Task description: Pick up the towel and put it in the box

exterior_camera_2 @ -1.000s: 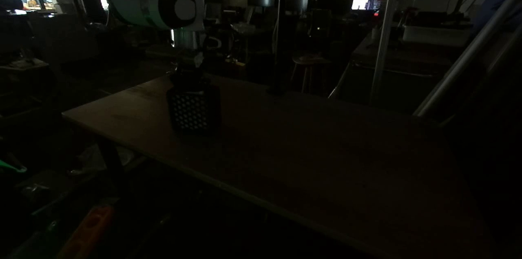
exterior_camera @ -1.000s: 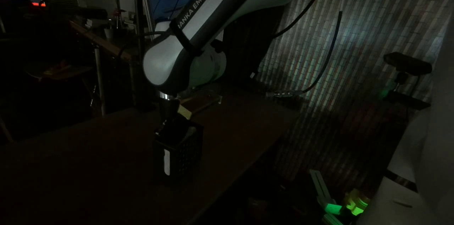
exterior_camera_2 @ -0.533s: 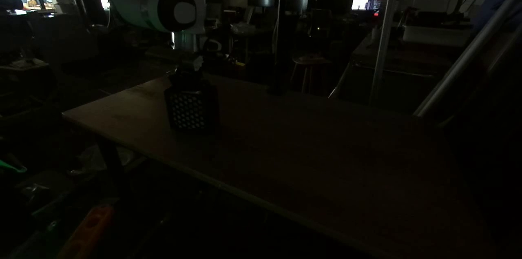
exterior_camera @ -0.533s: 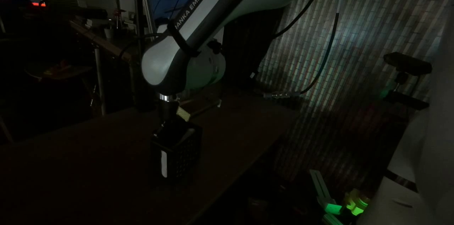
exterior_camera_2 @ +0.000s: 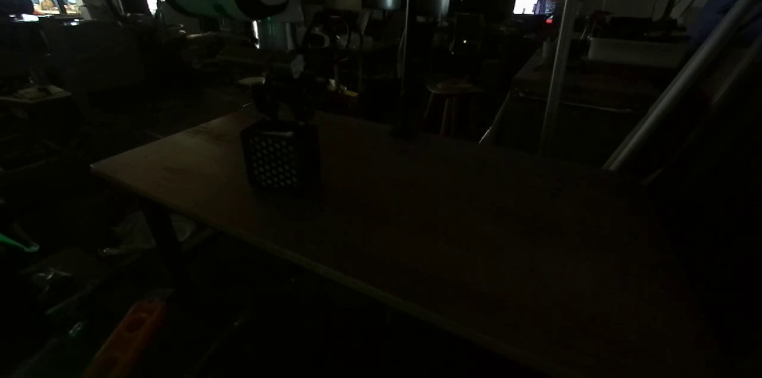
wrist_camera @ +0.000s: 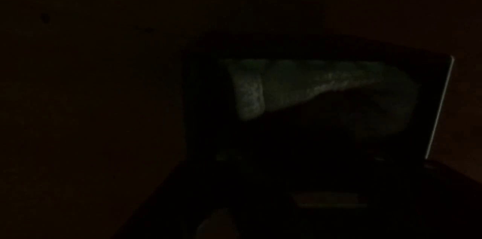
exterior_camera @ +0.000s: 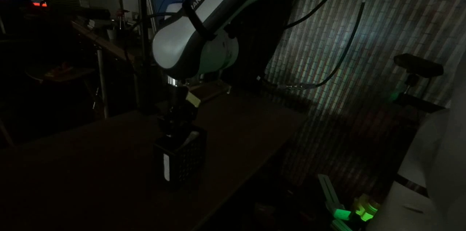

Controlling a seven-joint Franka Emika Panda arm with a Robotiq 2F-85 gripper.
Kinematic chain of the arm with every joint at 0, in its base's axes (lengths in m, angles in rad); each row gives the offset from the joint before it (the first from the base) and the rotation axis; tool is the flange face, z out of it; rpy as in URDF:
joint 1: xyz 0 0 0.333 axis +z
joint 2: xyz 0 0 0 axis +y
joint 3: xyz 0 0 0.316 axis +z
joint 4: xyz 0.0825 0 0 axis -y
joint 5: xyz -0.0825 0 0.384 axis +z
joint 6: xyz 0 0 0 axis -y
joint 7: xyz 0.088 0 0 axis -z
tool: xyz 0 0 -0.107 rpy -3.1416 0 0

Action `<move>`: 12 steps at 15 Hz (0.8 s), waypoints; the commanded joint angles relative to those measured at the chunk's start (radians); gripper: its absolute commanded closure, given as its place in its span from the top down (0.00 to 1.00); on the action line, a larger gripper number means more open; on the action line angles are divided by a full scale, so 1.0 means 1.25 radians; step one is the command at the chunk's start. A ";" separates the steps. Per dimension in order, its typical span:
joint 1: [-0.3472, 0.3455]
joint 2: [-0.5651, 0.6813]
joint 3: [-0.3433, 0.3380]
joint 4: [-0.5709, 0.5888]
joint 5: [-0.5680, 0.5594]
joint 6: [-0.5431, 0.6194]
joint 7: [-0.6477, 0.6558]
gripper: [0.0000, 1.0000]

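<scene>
In the perforated box (exterior_camera_2: 274, 161) the towel (wrist_camera: 301, 85) looked light and floppy to me, best pinched at a fold; the gripper (exterior_camera_2: 288, 116) hung above, jaws apart.

In an exterior view, the camera is above the table (exterior_camera: 236, 143), near the box (exterior_camera: 191, 154), and looks down toward the robot arm (exterior_camera: 173, 47) and a stripy wall (exterior_camera: 324, 45). In an exterior view, the camera is a bit farther back and looks down over the table's long edge (exterior_camera_2: 333, 277), toward a stool (exterior_camera_2: 452, 88) and a lit screen (exterior_camera_2: 536, 5). Both exterior views show the box, the table, the robot arm, the stool and the lit screen. The wrist view is the closest: it looks down into the same box from just above, at the towel (wrist_camera: 282, 96) inside.
</scene>
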 commanded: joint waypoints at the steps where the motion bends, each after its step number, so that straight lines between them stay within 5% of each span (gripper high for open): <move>1: 0.001 -0.084 -0.008 -0.013 -0.061 -0.041 0.029 0.80; 3: 0.002 -0.109 -0.007 -0.010 -0.088 -0.061 0.038 0.71; 4: 0.001 -0.120 -0.006 -0.009 -0.096 -0.072 0.040 0.54; 10: 0.004 -0.148 0.004 -0.006 -0.121 -0.101 0.047 0.14; 12: 0.005 -0.145 0.008 -0.006 -0.118 -0.097 0.048 0.10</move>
